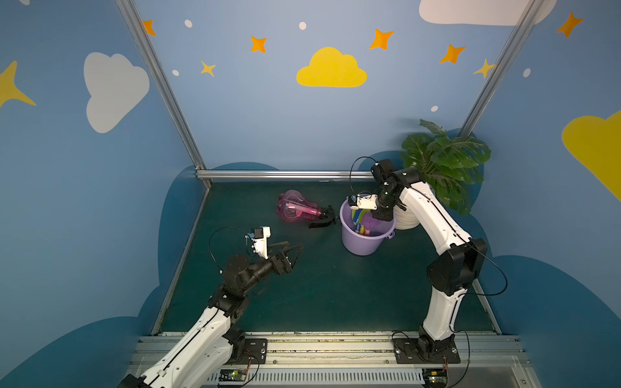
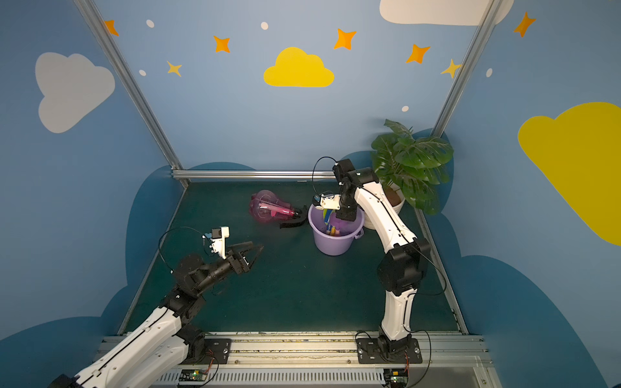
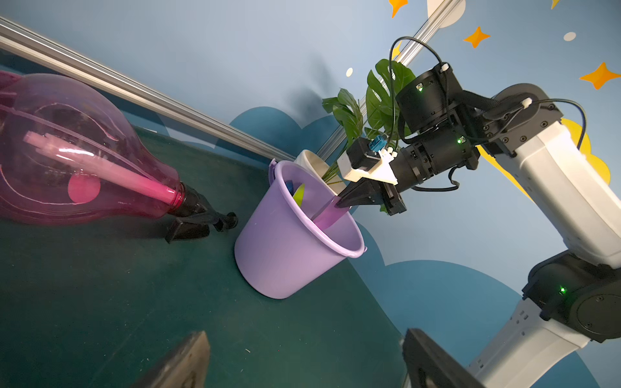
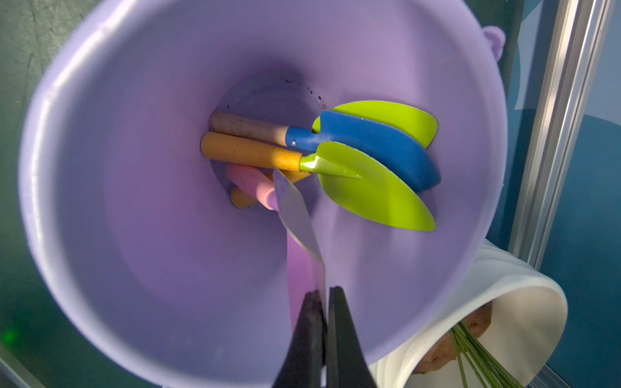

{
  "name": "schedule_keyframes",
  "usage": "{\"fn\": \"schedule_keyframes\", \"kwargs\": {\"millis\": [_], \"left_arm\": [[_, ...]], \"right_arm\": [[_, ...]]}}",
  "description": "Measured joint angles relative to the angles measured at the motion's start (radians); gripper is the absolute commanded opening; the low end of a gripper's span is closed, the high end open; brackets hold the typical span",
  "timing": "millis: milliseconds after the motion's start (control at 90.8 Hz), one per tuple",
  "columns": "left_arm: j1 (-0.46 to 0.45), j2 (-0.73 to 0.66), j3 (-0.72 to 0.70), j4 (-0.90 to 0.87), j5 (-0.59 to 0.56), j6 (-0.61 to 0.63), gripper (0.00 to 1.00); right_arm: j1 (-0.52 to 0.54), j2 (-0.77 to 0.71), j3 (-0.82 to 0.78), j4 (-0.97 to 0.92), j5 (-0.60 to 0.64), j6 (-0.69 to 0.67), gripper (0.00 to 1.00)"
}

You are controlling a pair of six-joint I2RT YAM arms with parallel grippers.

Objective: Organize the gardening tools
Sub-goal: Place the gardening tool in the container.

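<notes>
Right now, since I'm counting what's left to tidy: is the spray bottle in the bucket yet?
No, the spray bottle lies on its side on the table, next to the bucket.

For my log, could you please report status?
Left tool open, empty. Right tool shut on purple shovel, inside bucket. Spray bottle lying outside. Nothing blocking.

4 shovels [image 4: 369,151] sit in the bucket [image 1: 359,242], spray bottle [image 1: 295,206] lies left of it, plant pot [image 1: 406,220] right.
</notes>
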Motion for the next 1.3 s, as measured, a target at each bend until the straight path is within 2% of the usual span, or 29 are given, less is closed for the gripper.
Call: {"fn": "schedule_keyframes", "kwargs": {"millis": [143, 187, 198, 209, 220, 231, 253, 529, 705, 936, 1090, 1299], "left_arm": [[0.000, -0.002, 0.000, -0.010, -0.008, 0.007, 0.95], [0.000, -0.001, 0.000, -0.015, -0.012, 0.010, 0.95], [0.000, -0.001, 0.000, -0.016, -0.013, 0.011, 0.95], [0.000, 0.000, 0.000, -0.016, -0.014, 0.011, 0.95], [0.000, 0.000, 0.000, -0.017, -0.014, 0.012, 0.95], [0.000, 0.001, 0.000, -0.018, -0.014, 0.012, 0.95], [0.000, 0.002, 0.000, -0.020, -0.016, 0.014, 0.95], [0.000, 0.041, 0.000, -0.035, -0.035, 0.045, 0.93], [0.000, 0.108, 0.041, -0.087, -0.059, 0.100, 0.93], [0.000, 0.236, 0.190, -0.177, -0.073, 0.194, 0.93], [-0.005, 0.309, 0.275, -0.253, -0.104, 0.264, 0.93], [-0.021, 0.400, 0.357, -0.352, -0.134, 0.384, 0.93]], "right_arm": [[0.005, 0.000, -0.006, 0.027, 0.031, 0.000, 0.42], [0.005, 0.000, -0.006, 0.031, 0.040, 0.009, 0.53], [0.005, 0.000, -0.006, 0.034, 0.042, 0.005, 0.58], [0.005, 0.000, -0.006, 0.034, 0.045, 0.003, 0.78], [0.005, 0.000, -0.005, 0.034, 0.045, 0.014, 0.88], [0.006, -0.001, -0.005, 0.037, 0.048, 0.010, 0.93], [0.006, -0.002, -0.005, 0.037, 0.052, 0.014, 0.97], [0.032, -0.064, -0.003, 0.058, 0.068, 0.084, 0.98], [0.070, -0.137, -0.002, 0.067, 0.066, 0.191, 0.98], [0.084, -0.230, -0.053, 0.167, 0.058, 0.499, 0.98], [0.091, -0.298, -0.176, 0.226, 0.017, 0.716, 0.98], [0.109, -0.406, -0.382, 0.305, -0.033, 0.938, 0.98]]}}
